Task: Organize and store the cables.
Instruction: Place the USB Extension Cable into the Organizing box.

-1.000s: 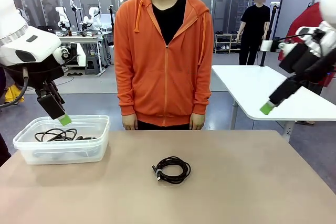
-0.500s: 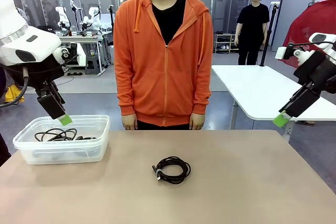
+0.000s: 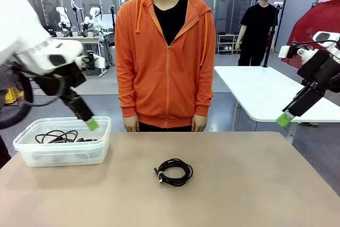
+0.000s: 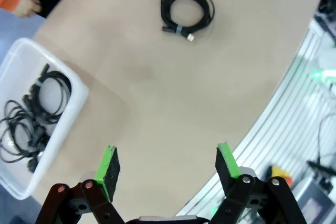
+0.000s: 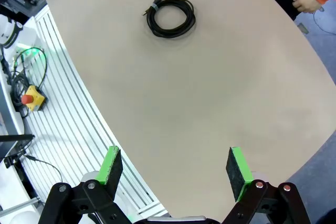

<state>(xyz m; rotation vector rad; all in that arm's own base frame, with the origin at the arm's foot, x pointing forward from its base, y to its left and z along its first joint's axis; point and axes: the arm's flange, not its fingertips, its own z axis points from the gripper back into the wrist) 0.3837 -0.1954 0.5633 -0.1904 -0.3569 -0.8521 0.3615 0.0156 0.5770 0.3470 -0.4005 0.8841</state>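
Tan table (image 3: 239,184): my left hand (image 4: 167,165), pads apart and empty, has swung a little right near the bin (image 3: 32,155) of stored cables (image 3: 57,136); last coil (image 3: 174,171) waits mid-table. Right hand (image 5: 176,171) apart, idle.

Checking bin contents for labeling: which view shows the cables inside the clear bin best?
Left wrist view: it looks down into the clear bin, so the cables show as separate black coils on its floor. The front view sees them low, through the bin's wall, bunched at one end. The right wrist view has the loose coil on the table.
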